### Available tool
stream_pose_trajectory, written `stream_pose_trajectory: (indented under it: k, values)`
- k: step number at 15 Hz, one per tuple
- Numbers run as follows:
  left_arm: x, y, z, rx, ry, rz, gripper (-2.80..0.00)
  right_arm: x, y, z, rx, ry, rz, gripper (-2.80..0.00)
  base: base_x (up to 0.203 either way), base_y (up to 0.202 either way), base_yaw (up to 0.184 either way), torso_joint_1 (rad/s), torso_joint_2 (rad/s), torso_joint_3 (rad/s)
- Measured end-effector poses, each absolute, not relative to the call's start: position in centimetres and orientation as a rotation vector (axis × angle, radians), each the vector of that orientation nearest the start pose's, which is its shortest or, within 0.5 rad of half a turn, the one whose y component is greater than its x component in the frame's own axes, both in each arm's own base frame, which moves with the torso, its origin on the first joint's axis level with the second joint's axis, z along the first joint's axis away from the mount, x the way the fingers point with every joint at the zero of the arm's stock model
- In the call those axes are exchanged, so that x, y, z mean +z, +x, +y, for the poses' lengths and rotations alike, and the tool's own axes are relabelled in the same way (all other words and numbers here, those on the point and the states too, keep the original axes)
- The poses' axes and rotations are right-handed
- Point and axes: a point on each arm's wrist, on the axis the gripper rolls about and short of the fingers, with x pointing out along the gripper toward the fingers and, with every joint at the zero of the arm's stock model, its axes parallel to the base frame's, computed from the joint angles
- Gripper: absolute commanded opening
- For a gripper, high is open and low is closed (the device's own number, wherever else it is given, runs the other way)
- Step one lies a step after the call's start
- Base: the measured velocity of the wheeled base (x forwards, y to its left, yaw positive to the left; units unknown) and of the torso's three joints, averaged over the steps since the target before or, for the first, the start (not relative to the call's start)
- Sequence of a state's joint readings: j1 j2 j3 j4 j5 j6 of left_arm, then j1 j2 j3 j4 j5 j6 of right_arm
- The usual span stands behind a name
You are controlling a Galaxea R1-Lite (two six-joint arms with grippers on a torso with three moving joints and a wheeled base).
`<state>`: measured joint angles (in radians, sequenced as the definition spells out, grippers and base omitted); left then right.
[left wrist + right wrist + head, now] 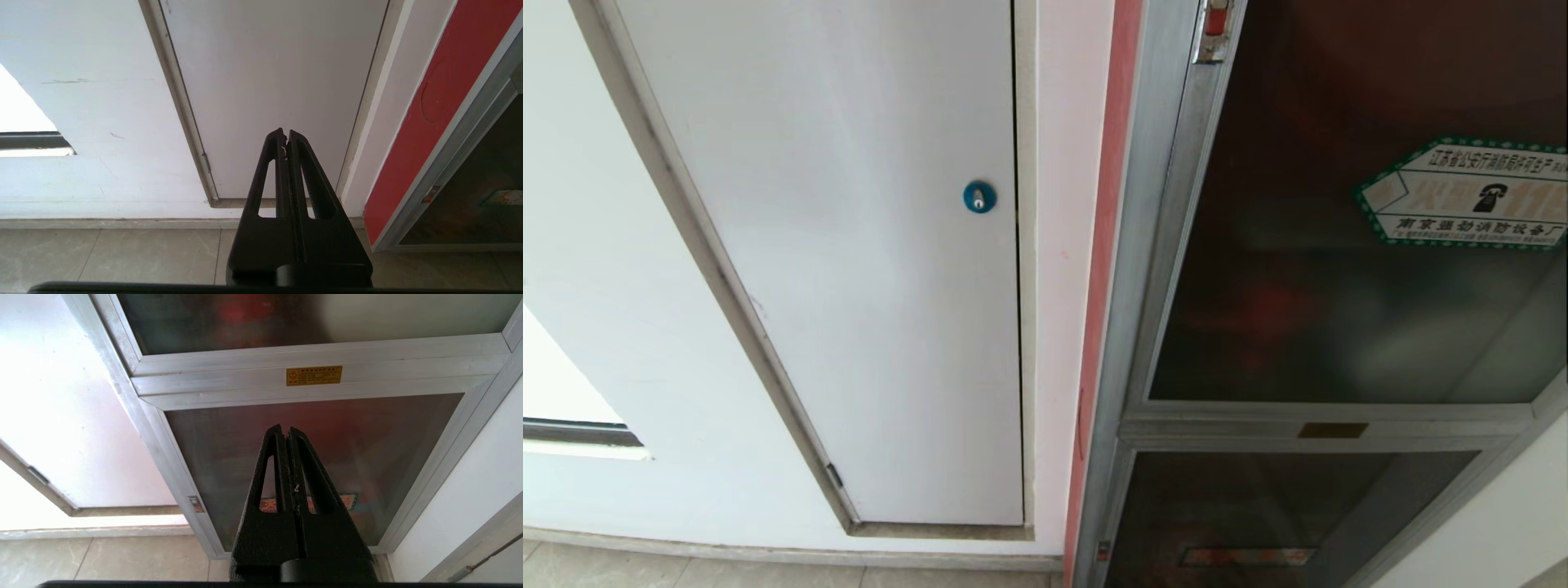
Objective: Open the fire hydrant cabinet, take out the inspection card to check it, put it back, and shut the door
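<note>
Both grippers are parked low with nothing between their fingers, neither seen from the head camera. Left gripper (286, 136) has its black fingers pressed together, pointing at the plain white panel door (273, 81) with the blue round lock (979, 197), well clear of it. Right gripper (286, 432) is likewise closed tight, pointing at the smaller lower dark glass panel (229, 449) of the tall silver aluminium-framed fire hydrant cabinet (1152, 245), apart from the glass. Large upper dark smoked-glass door (1339, 286) sits shut above that panel, beyond the fingertips, carrying a green-bordered hexagonal white sticker (1470, 196) and a red latch (1215, 20) at its frame edge. Inspection card not discernible behind the glass.
</note>
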<state>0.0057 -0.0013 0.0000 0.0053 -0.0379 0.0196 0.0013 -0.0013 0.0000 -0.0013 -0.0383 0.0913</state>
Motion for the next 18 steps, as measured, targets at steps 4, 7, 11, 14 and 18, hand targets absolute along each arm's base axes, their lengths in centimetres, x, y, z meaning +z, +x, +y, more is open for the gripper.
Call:
stream_pose_trajectory:
  k: [4, 7, 11, 14, 18]
  values:
    - [7.49, -2.29, -0.10, -0.031, 0.020, 0.004, -2.80, 7.55, -2.29, -0.09, -0.038, 0.092, -0.004, -2.80, 0.000, 0.000, 0.000, 0.000, 0.00, 0.000]
    - [7.49, -2.29, -0.10, -0.031, 0.020, 0.004, -2.80, 7.56, -2.29, -0.10, -0.040, 0.093, -0.004, -2.80, 0.000, 0.000, 0.000, 0.000, 0.00, 0.000]
    - [7.49, -2.29, -0.10, -0.031, 0.019, 0.004, -2.80, 7.56, -2.29, -0.10, -0.043, 0.095, -0.005, -2.80, 0.000, 0.000, 0.000, 0.000, 0.00, 0.000]
    - [7.49, -2.29, -0.10, -0.031, 0.019, 0.004, -2.80, 7.57, -2.29, -0.12, -0.052, 0.111, -0.007, -2.80, 0.000, 0.000, 0.000, 0.000, 0.00, 0.000]
    - [7.49, -2.29, -0.10, -0.032, 0.020, 0.004, -2.80, 8.33, -2.53, -0.14, -0.059, 0.113, -0.029, -2.80, 0.000, 0.000, 0.000, 0.000, 0.00, 0.000]
